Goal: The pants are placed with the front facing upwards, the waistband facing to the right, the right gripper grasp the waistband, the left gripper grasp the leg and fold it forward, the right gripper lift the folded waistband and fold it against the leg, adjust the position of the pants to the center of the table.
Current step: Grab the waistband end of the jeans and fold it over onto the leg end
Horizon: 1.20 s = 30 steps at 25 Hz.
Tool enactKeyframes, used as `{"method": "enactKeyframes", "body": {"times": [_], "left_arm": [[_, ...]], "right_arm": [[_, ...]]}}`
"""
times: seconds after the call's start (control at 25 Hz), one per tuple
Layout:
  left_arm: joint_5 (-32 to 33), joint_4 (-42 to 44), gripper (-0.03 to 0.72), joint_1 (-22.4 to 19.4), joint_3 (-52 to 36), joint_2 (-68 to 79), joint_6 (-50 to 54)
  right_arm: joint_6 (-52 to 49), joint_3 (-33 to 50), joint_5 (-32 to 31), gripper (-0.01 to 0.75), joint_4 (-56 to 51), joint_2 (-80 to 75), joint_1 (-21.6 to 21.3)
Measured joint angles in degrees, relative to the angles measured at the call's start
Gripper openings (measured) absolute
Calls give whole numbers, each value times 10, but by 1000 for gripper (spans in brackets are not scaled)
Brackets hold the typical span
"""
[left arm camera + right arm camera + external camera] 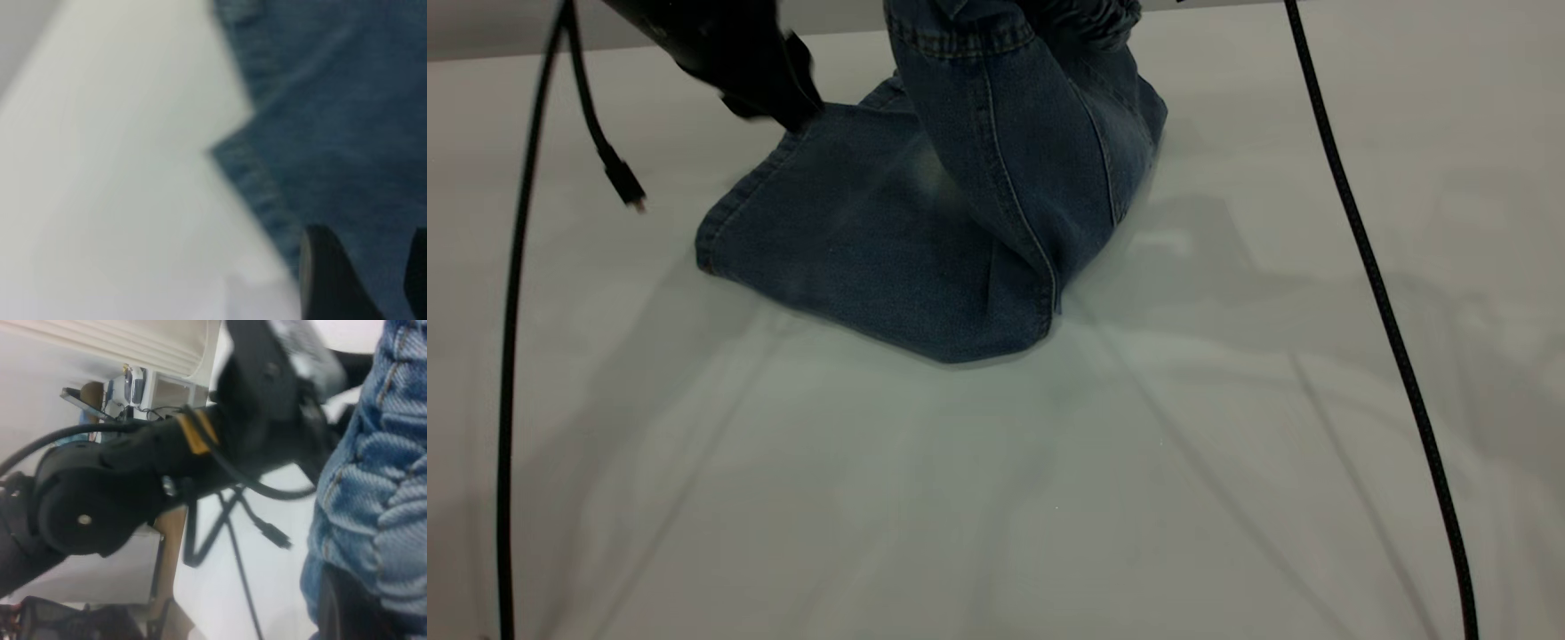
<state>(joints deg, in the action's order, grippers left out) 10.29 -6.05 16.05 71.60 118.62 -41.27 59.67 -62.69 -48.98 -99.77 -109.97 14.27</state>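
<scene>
Pale grey desk (996, 498) is filling most of the exterior view, with the pants (925, 231) lying toward its far side. At the hem corner, the left gripper (796, 111) is moving just above the leg, and in its wrist view two dark fingers (333, 280) are standing apart over the denim, so they look open rather than pinching. The right gripper (347, 607) is out of the exterior view's top edge; in its own view the gathered waistband (380, 493) is bunched against a dark finger, so it appears to be clamped on that band. The waistband end is hanging raised, draping down over the flat leg.

My reading is that the second fold is in hand: waistband being carried over the leg. Next it needs lowering onto the leg end and releasing, then nudging toward centre. The flat part's long axis is running left to right, hem pointing left.
</scene>
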Motion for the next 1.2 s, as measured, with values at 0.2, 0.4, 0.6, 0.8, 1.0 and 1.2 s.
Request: {"method": "enactKeyframes", "body": {"times": [0.2,0.4,0.6,0.8,1.0,1.2], "left_arm": [[-10,0,292,-21,0,-45,0],[-15,-1,292,-26,0,-103,0],[-13,-1,292,-28,0,-159,0],[-12,-4,292,-28,0,-200,3],[-9,-4,292,-28,0,-207,21],[-6,-4,292,-28,0,-206,29]], "right_arm": [[6,-22,21,73,-3,-13,1],[6,-53,9,73,0,-46,14],[9,-95,29,73,-2,-83,41],[5,-141,31,73,-2,-136,74],[6,-202,36,73,-2,-188,99],[9,-253,35,84,-2,-226,104]]}}
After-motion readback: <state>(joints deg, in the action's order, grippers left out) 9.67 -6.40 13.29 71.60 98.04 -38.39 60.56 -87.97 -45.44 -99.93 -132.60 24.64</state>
